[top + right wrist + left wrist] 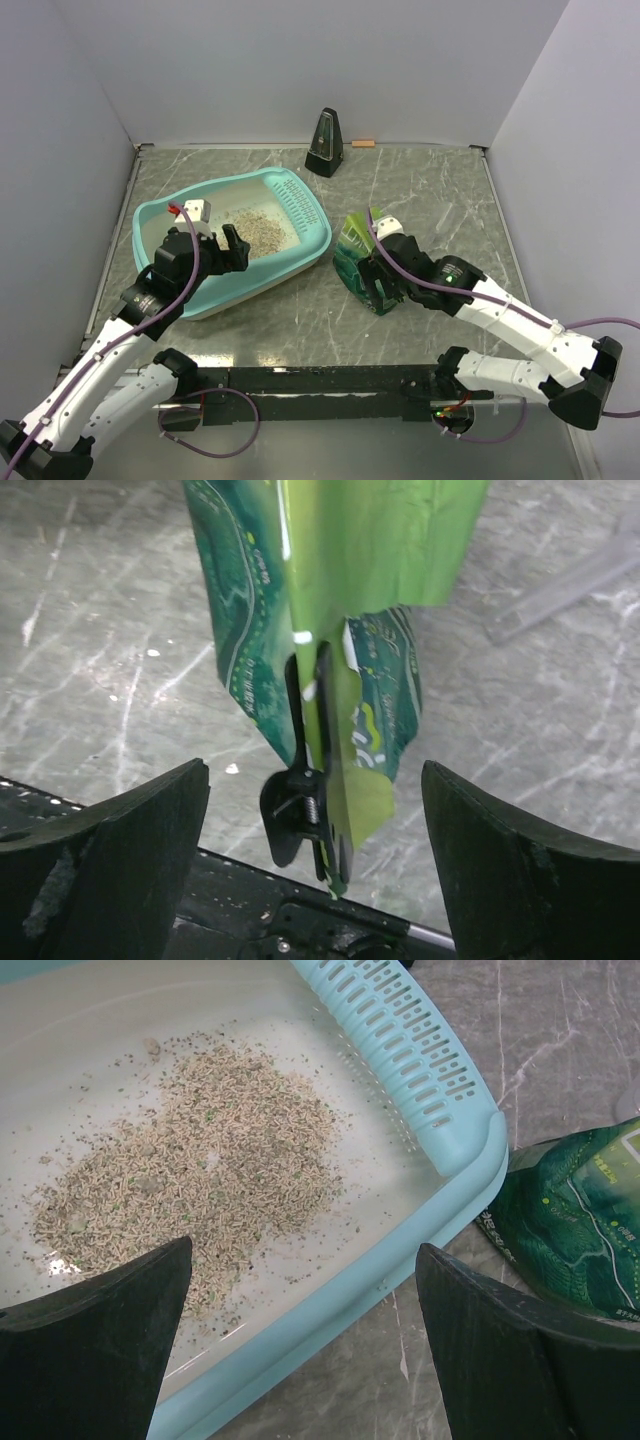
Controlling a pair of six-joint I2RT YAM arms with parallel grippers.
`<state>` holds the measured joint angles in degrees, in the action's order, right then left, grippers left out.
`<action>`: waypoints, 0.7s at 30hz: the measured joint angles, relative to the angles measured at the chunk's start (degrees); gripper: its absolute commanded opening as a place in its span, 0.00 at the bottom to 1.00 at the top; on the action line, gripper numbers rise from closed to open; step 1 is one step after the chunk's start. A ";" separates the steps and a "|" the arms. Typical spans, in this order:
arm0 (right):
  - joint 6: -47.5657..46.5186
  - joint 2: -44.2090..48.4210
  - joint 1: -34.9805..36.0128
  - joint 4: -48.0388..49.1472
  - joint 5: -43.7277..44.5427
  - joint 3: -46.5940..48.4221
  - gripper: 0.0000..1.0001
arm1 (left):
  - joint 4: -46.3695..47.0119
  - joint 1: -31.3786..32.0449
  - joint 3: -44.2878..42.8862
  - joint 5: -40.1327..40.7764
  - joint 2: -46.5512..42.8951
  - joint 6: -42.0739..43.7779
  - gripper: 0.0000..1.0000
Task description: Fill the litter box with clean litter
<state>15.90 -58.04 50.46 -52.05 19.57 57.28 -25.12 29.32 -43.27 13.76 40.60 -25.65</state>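
Observation:
The teal litter box lies at the left of the table, its slotted sieve grid at the far right end. A loose heap of beige litter lies on its whitish floor. My left gripper is open and empty above the box's near right rim. In the left wrist view its jaws straddle the rim, with the litter ahead. The green printed bag stands right of the box. My right gripper is open at the bag. In the right wrist view the bag and its black clip hang between the jaws, untouched.
A black metronome-shaped object and a small tan piece stand at the back wall. A dark rail runs along the near edge. White walls enclose the marble table on three sides. The bag also shows in the left wrist view.

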 measured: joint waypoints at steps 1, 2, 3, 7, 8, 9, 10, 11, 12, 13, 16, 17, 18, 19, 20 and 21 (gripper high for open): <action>0.28 0.00 0.28 -0.35 0.63 0.15 0.86 | 0.00 0.00 0.00 -0.04 0.00 0.00 0.97; 0.59 0.00 0.52 -0.68 1.14 0.39 0.85 | 0.00 0.00 0.00 -0.09 0.00 0.02 0.97; 0.76 0.00 0.70 -0.98 1.55 0.63 0.84 | 0.00 0.00 0.00 -0.24 0.00 0.02 0.97; 1.53 0.02 1.86 -2.08 3.39 1.16 0.82 | 0.00 0.00 0.00 -0.44 0.04 0.02 0.97; 1.70 0.02 2.05 -2.32 3.61 1.22 0.81 | 0.00 0.00 0.00 -0.44 0.04 0.02 0.97; 1.86 0.02 2.16 -2.45 3.80 1.25 0.79 | 0.00 0.00 0.00 -0.44 0.04 0.04 0.97; 1.95 0.02 2.27 -2.60 3.98 1.27 0.75 | 0.00 0.00 0.00 -0.44 0.07 0.02 0.97; 2.12 0.02 2.32 -2.78 4.17 1.29 0.73 | 0.00 0.00 0.00 -0.44 0.07 0.02 0.97; 2.25 0.02 2.36 -2.86 4.37 1.29 0.73 | 0.00 0.00 0.00 -0.44 0.07 0.04 0.97; 2.36 0.02 2.45 -2.97 4.59 1.33 0.72 | 0.00 0.00 0.00 -0.44 0.07 0.04 0.97; 2.54 -0.11 2.99 -3.28 5.07 1.70 0.68 | 0.00 -0.02 0.00 -0.46 0.07 0.04 0.97; 2.58 -0.20 3.23 -3.34 5.22 1.92 0.67 | 0.00 -0.04 0.00 -0.46 0.07 0.04 0.97; 2.64 -0.35 3.56 -3.34 5.44 2.16 0.66 | 0.00 -0.04 0.00 -0.46 0.07 0.04 0.97; 2.71 -0.50 3.80 -3.37 5.57 2.43 0.65 | 0.00 -0.04 0.00 -0.46 0.07 0.04 0.97; 2.75 -0.81 4.17 -3.37 5.92 2.78 0.63 | 0.00 -0.04 0.00 -0.46 0.07 0.04 0.97; 2.75 -1.01 4.48 -3.34 6.10 2.95 0.55 | 0.00 -0.04 0.00 -0.46 0.07 0.04 0.97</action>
<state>18.65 -59.05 54.94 -55.40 25.67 60.23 -25.12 29.28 -43.27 13.30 40.66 -25.61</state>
